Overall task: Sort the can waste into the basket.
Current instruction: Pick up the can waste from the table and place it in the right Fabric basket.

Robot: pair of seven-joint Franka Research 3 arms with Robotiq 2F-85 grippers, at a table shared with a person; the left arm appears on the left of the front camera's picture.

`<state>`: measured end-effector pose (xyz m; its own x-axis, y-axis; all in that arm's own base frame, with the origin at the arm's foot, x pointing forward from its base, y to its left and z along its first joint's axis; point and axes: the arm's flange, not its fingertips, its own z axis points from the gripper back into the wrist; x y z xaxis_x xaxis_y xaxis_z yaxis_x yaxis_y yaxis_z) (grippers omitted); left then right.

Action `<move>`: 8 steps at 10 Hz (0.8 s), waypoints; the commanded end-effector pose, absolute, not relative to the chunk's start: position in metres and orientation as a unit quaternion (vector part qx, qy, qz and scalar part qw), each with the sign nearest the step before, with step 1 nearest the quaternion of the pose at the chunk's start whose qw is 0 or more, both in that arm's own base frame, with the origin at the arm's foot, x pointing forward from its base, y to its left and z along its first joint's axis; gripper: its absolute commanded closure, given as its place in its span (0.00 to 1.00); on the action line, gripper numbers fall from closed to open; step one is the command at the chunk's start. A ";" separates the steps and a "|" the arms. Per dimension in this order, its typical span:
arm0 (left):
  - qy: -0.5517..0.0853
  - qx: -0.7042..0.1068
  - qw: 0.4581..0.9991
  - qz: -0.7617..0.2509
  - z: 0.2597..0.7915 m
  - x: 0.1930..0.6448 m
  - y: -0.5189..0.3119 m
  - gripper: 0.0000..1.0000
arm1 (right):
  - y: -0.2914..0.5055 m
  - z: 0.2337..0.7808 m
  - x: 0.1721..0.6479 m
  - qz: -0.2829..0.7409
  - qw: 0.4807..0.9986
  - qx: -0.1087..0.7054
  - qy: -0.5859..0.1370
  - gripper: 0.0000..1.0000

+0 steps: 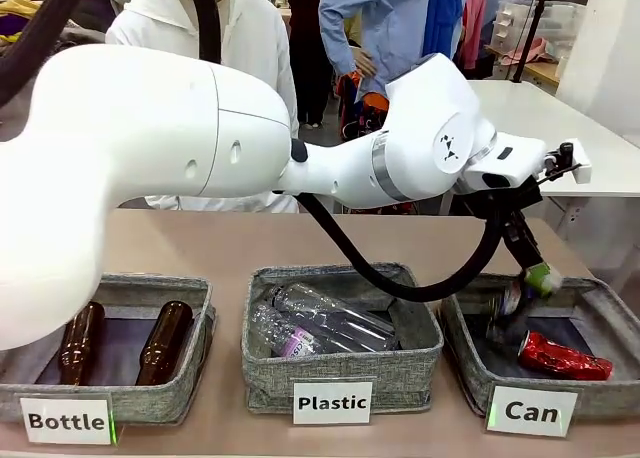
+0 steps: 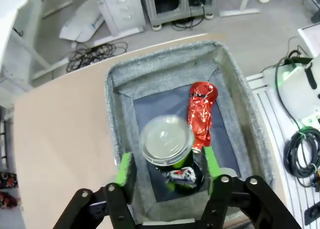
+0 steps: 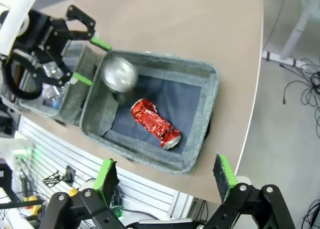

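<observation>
Right gripper (image 3: 166, 176): spread wide, nothing between its fingers, hanging off to the basket's near right side.
Basket (image 1: 596, 396): the "Can" bin, nearest at 4 o'clock on the table.
Red can (image 1: 562, 357): crushed, lying on the dark lining.
Black-and-blue can (image 2: 168, 149): silver top up, inside the basket — between the left gripper's pads, touching unclear.
Left gripper (image 2: 167, 171): fingers parted around that can.
Beyond: 2 more bins — "Plastic" bin (image 1: 340, 376), "Bottle" bin (image 1: 150, 398).

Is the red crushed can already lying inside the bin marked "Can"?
Yes, the red crushed can lies on the dark lining inside the grey "Can" basket, beside the second can.
</observation>
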<state>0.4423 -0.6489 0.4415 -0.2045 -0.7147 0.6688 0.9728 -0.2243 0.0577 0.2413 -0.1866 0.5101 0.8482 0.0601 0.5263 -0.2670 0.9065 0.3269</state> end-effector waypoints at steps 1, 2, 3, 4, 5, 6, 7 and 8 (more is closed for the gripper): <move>-0.254 -0.285 0.563 -0.733 0.443 0.437 -0.635 0.00 | -0.184 0.509 0.241 0.073 0.944 0.191 -0.258 0.00; -0.254 -0.287 0.560 -0.735 0.445 0.436 -0.631 0.00 | -0.184 0.509 0.241 0.073 0.944 0.191 -0.258 0.00; -0.255 -0.293 0.553 -0.737 0.449 0.433 -0.627 0.00 | -0.184 0.509 0.241 0.073 0.944 0.191 -0.258 0.00; -0.260 -0.307 0.545 -0.736 0.454 0.429 -0.619 0.00 | -0.184 0.509 0.241 0.073 0.944 0.191 -0.258 0.00; -0.265 -0.314 0.542 -0.734 0.459 0.426 -0.606 0.00 | -0.184 0.509 0.241 0.073 0.944 0.191 -0.258 0.00; -0.244 -0.350 0.533 -0.731 0.464 0.422 -0.583 0.00 | -0.184 0.509 0.241 0.073 0.944 0.191 -0.258 0.00; -0.247 -0.369 0.525 -0.726 0.468 0.417 -0.552 0.00 | -0.184 0.509 0.241 0.073 0.944 0.191 -0.258 0.00; -0.251 -0.368 0.527 -0.724 0.470 0.413 -0.520 0.00 | -0.184 0.509 0.241 0.073 0.944 0.191 -0.258 0.00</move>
